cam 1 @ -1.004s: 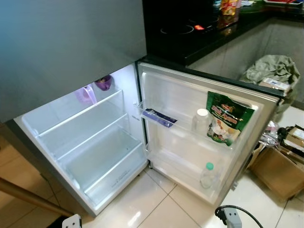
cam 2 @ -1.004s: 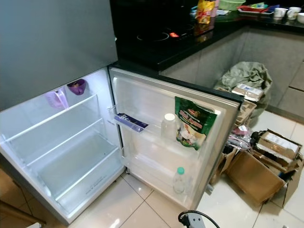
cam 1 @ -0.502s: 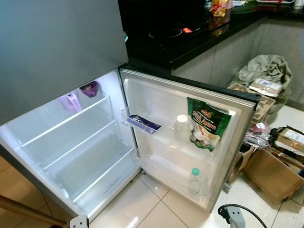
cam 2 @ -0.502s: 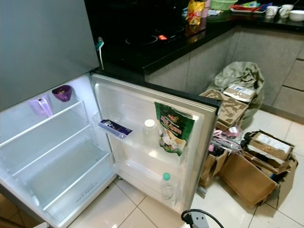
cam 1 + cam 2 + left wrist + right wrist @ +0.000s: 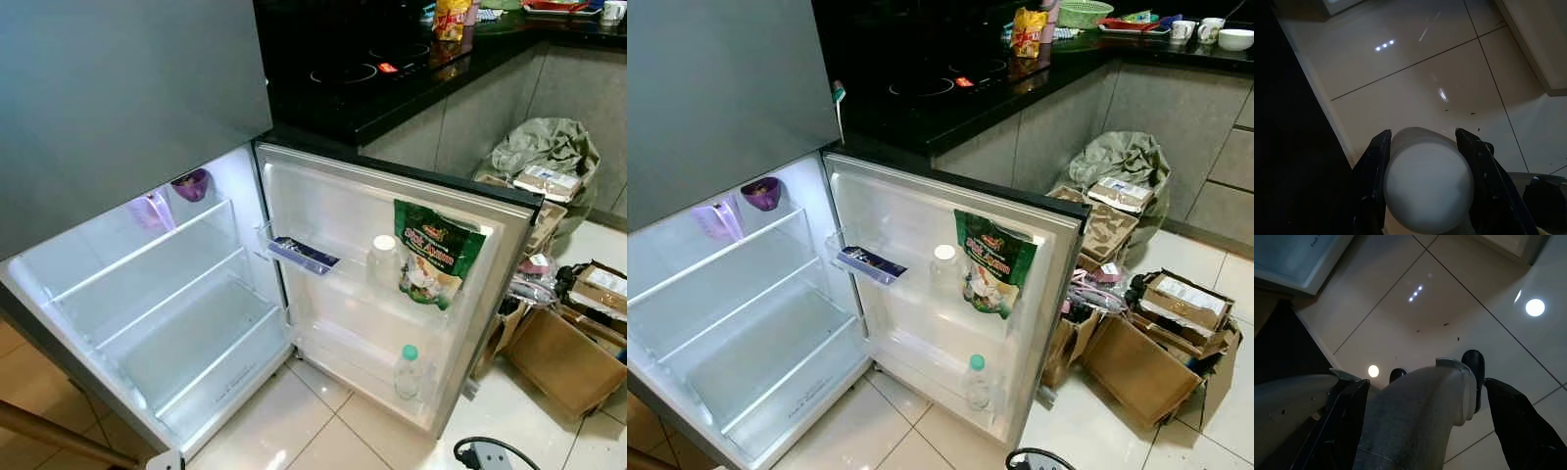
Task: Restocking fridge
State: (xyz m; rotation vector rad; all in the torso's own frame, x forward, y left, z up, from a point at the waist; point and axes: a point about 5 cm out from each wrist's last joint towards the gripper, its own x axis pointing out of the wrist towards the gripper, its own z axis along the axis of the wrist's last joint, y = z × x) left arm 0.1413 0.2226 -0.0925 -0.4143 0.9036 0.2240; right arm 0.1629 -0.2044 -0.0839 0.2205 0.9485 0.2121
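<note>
Fridge: we saw one fridge (image 5: 147, 323) standing to our left with its lower door (image 5: 392, 294) swung open toward the right; the upper door stayed out of our count beyond one grey panel above.
Shelves: we counted two glass shelves (image 5: 167, 284) inside, lit and bare, over the bottom compartment.
Cups: two purple items sat at the far back of the top shelf, one dark cup (image 5: 191, 183) and one paler, see-through one (image 5: 149, 210) just beside it on the left.
Door racks: we counted one green pouch (image 5: 435, 253) and one white-capped jar (image 5: 382, 262) side by side in the upper rack, one dark blue flat packet (image 5: 304, 255) in the small rack to their left, and one green-capped bottle (image 5: 408, 370) in the lowest rack.
Left gripper: our left gripper (image 5: 1422, 142) hung low over the floor tiles (image 5: 1415, 78), its two black fingers closed against one white rounded object (image 5: 1427, 183); we could not tell what that object was.
Right gripper: our right gripper (image 5: 1430, 396) also hung over the tiles, its two fingers spread wide on either side of a pale grey curved part; we could not tell whether they touched it.
Counter: one black counter (image 5: 960, 88) ran along the far side, with one yellow packet (image 5: 1027, 32) and one green basket (image 5: 1085, 14) on it.
Floor clutter: on the right we counted one grey-green sack (image 5: 1127, 162) and several brown cardboard boxes (image 5: 1146, 362), too jumbled for an exact number.
</note>
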